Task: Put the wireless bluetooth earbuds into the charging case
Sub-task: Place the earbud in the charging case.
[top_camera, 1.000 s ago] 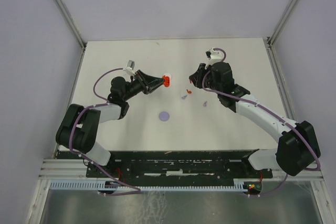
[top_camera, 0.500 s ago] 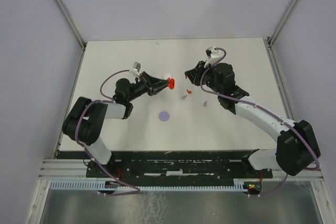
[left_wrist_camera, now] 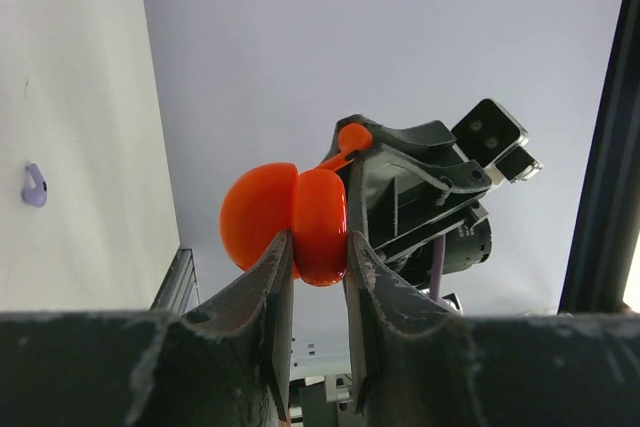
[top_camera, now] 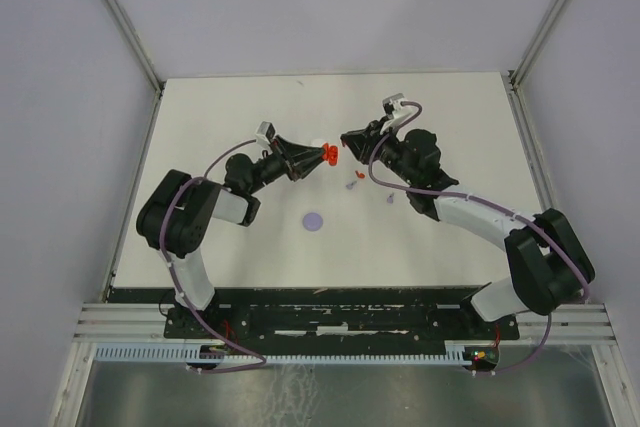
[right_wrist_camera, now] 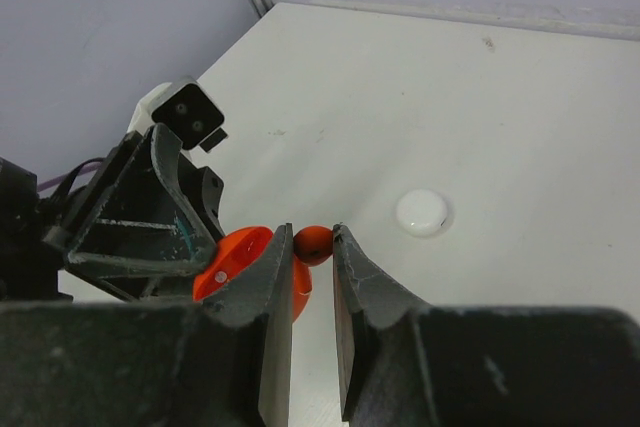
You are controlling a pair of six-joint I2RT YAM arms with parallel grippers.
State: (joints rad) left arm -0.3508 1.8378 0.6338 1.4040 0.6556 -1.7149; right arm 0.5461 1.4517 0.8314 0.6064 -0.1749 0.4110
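Note:
The charging case (left_wrist_camera: 296,219) is a red clamshell standing open, held off the table. My left gripper (left_wrist_camera: 318,243) is shut on one of its halves, and the top view shows that gripper (top_camera: 322,156) near the table's middle. My right gripper (right_wrist_camera: 311,237) is shut on a small red earbud (right_wrist_camera: 314,244), right beside the case (right_wrist_camera: 234,262). From above, the right gripper (top_camera: 347,141) nearly meets the case (top_camera: 330,155). More earbuds lie on the table: a pale purple one (top_camera: 350,184), a red one (top_camera: 360,175) and another purple one (top_camera: 391,197).
A white disc (top_camera: 318,144) lies on the table just behind the two grippers and shows as well in the right wrist view (right_wrist_camera: 423,212). A pale purple disc (top_camera: 315,219) lies nearer the arm bases. Grey walls enclose the white table (top_camera: 460,117).
The left gripper has carried the red case to the right. The right gripper has swung left with the red earbud, so the two tips now almost meet.

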